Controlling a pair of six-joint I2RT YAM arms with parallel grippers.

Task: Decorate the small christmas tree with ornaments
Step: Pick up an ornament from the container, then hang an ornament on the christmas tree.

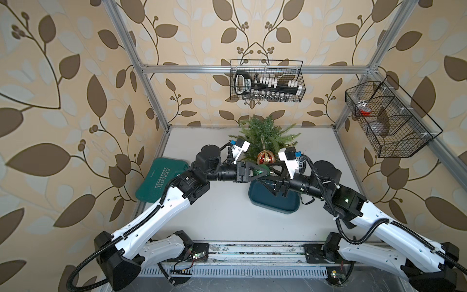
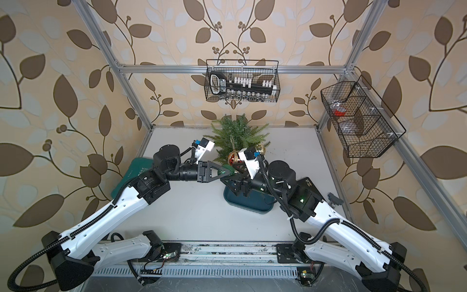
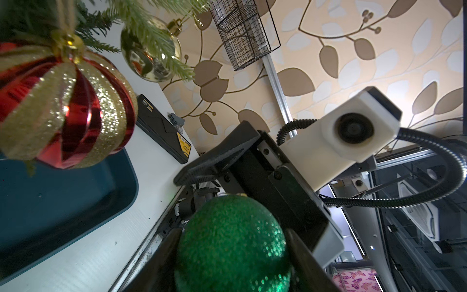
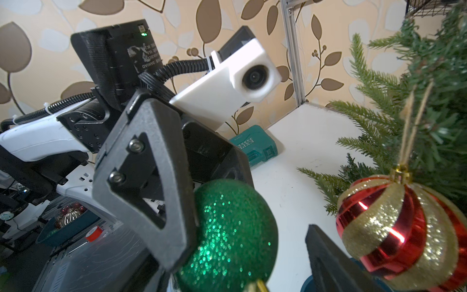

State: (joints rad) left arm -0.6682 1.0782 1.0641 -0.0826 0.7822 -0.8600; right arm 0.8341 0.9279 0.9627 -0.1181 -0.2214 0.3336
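**Green bauble gripped below the tree**

Our left gripper clamps its fingers round the green bauble. It sits mid-frame in both top views, just under the red ornament hanging on the small christmas tree. We judge that gripping the body leaves the cap free for hooking. The right gripper holds its fingers spread, clear of the bauble, above the teal tray.
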